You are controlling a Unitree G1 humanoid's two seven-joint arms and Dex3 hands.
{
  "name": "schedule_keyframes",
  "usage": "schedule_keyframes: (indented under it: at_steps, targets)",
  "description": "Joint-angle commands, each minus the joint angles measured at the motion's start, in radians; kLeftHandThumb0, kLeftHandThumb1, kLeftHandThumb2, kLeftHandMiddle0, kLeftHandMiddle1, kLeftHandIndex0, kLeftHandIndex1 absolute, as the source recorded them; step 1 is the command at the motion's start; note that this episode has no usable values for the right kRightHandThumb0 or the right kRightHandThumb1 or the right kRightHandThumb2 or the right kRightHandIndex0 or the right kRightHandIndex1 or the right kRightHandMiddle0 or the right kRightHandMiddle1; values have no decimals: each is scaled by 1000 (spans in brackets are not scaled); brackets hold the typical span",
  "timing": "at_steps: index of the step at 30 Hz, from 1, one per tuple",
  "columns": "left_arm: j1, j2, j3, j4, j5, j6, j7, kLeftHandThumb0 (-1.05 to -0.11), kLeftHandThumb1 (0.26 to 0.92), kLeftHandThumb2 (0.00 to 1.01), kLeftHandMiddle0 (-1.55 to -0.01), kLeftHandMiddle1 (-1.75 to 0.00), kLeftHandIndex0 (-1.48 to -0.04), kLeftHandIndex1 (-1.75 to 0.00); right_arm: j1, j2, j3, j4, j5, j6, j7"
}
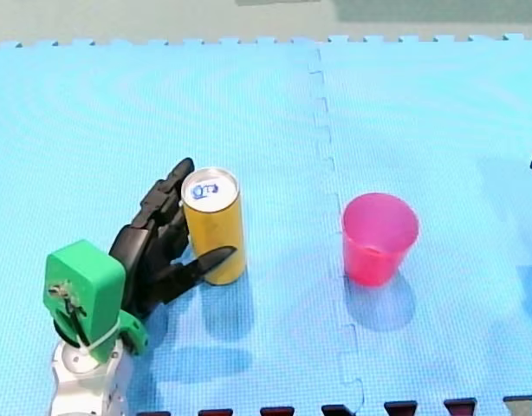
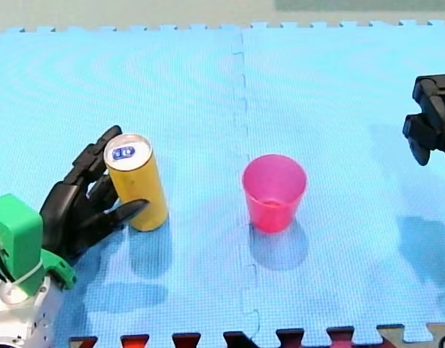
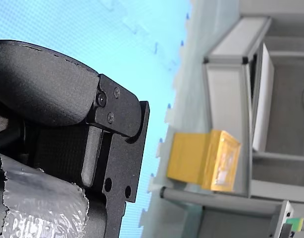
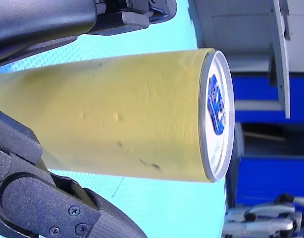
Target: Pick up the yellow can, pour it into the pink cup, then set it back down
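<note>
The yellow can (image 1: 216,230) stands upright on the blue mat, silver top up. My left hand (image 1: 198,215) is cupped around it, fingers (image 1: 166,195) behind its left side and the thumb (image 1: 205,263) across its lower front. In the second wrist view the can (image 4: 117,114) lies between the fingers, with a strip of mat showing between one finger (image 4: 43,20) and the can's wall. The pink cup (image 1: 379,238) stands upright to the can's right, about a can's height away. My right hand (image 2: 429,119) hangs at the mat's far right, holding nothing.
A jigsaw seam (image 1: 322,130) runs through the blue foam mat between can and cup. The mat's toothed front edge (image 2: 280,337) is close below the cup. Off the mat, the first wrist view shows a yellow box (image 3: 204,161) on a metal frame.
</note>
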Motion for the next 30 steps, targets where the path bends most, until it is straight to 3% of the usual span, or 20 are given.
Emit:
schedule_keyframes:
  at_steps: [1, 10, 25, 27, 30]
  targets:
    - [-8, 3, -4, -13, 1, 15, -4, -721, 624, 0, -108, -5, -170, -3, 3, -4, -1, -3, 2, -4, -2]
    - [-26, 12, -18, -29, 6, 57, -30, -716, 618, 0, -116, -6, -185, -7, 6, -2, -2, -4, 4, -7, -1]
    - [-79, 31, -28, 31, 9, 81, -110, -755, 638, 4, -145, -14, -206, -5, 9, -3, -2, -4, 4, -14, 4]
    - [-85, 29, -27, 41, 10, 80, -107, -753, 640, 4, -250, -63, -245, -22, 10, -3, -2, -4, 5, -16, 5]
    - [-93, 15, -23, 47, 28, 78, -25, -672, 664, 4, -512, -74, -453, -35, 12, -4, -3, -5, 6, -19, 8]
